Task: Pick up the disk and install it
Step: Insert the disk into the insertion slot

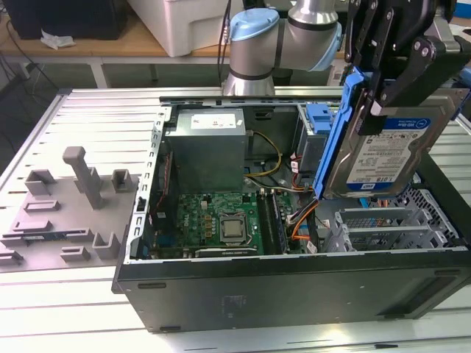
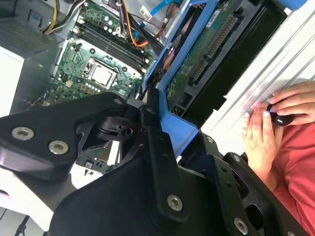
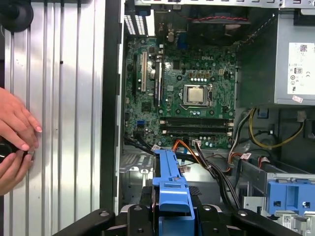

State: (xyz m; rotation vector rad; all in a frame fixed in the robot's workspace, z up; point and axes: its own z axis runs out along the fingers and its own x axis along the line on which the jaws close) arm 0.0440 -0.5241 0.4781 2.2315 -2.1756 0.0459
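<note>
Sitting on the ribbed grey metal worktop (image 1: pixel 81 110), the open black desktop computer case (image 1: pixel 294 287) has its green motherboard (image 1: pixel 213 220) and grey power supply box (image 1: pixel 206 151) on show. The black linkage-fingered tool (image 1: pixel 383 92) is clamped onto the disk (image 1: pixel 383 154), a flat silver metal drive with a blue-and-white label and blue plastic rail, squeezed between its fingers. The drive hangs tilted over the case's end at the exterior view's right. A person's hands (image 3: pixel 15 142) rest on the worktop just beside the case.
</note>
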